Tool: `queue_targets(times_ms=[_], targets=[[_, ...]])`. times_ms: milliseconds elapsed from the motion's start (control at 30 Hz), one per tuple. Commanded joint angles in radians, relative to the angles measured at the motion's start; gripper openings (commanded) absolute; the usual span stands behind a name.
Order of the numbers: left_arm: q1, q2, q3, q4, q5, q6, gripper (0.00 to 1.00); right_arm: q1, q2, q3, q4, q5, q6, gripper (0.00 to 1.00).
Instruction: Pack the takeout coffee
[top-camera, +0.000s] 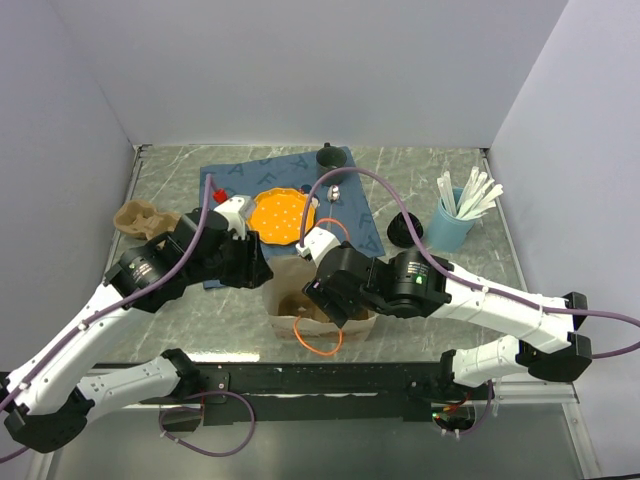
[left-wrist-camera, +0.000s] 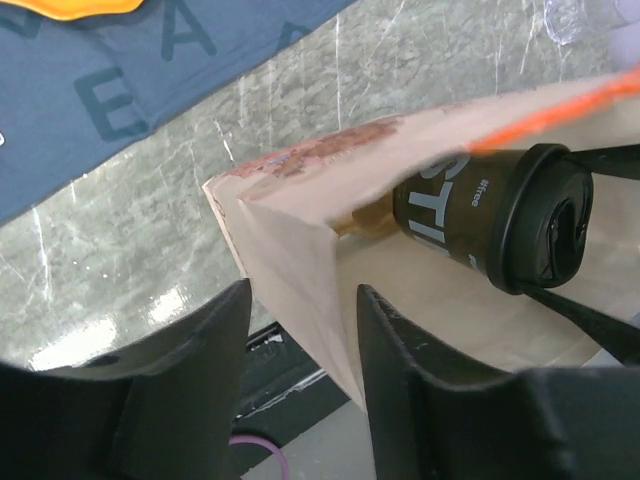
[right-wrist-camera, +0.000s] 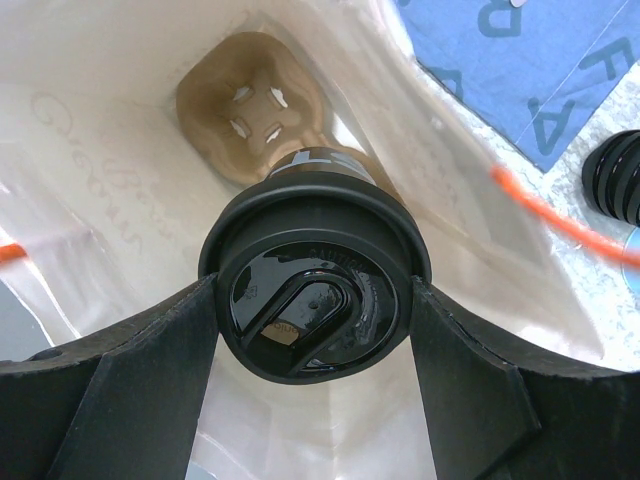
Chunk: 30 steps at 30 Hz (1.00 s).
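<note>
The right pincer (right-wrist-camera: 315, 300) is pinching a black-lidded coffee cup (left-wrist-camera: 480, 215) down inside the open paper bag (left-wrist-camera: 300, 270), over the cardboard carrier (right-wrist-camera: 250, 110) at the bag's bottom. The left pincer (left-wrist-camera: 302, 295) is closing on the bag's rim on the bench (top-camera: 170, 170).

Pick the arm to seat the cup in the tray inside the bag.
Right. The right gripper is shut on the cup, inside the bag above the tray; the left gripper is closing on the bag's edge.

Grey marble tabletop (top-camera: 160, 180), plain white walls (top-camera: 300, 70).
</note>
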Motion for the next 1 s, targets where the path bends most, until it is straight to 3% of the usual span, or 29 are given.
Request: queue_targets(times_ms=[0, 167, 267, 500, 733, 967], targets=[[-0.003, -0.006, 0.008, 0.017, -0.018, -0.039, 0.43, 0.007, -0.004, 0.023, 0.027, 0.018, 0.004, 0.45], [-0.003, 0.002, -0.009, 0.120, 0.068, -0.053, 0.13, 0.007, -0.005, 0.031, 0.020, 0.030, -0.013, 0.45], [-0.003, 0.019, -0.015, 0.191, 0.108, -0.016, 0.01, 0.006, -0.005, 0.057, 0.003, 0.056, -0.039, 0.45], [-0.003, 0.105, 0.024, 0.346, 0.097, 0.142, 0.01, 0.006, -0.017, 0.057, -0.014, 0.094, -0.082, 0.45], [-0.003, 0.036, -0.102, 0.600, 0.156, 0.177, 0.01, 0.006, -0.045, 0.017, 0.000, 0.091, -0.079, 0.44], [-0.003, 0.021, -0.124, 0.649, 0.146, 0.188, 0.01, -0.011, -0.039, 0.040, 0.027, 0.111, -0.120, 0.44]])
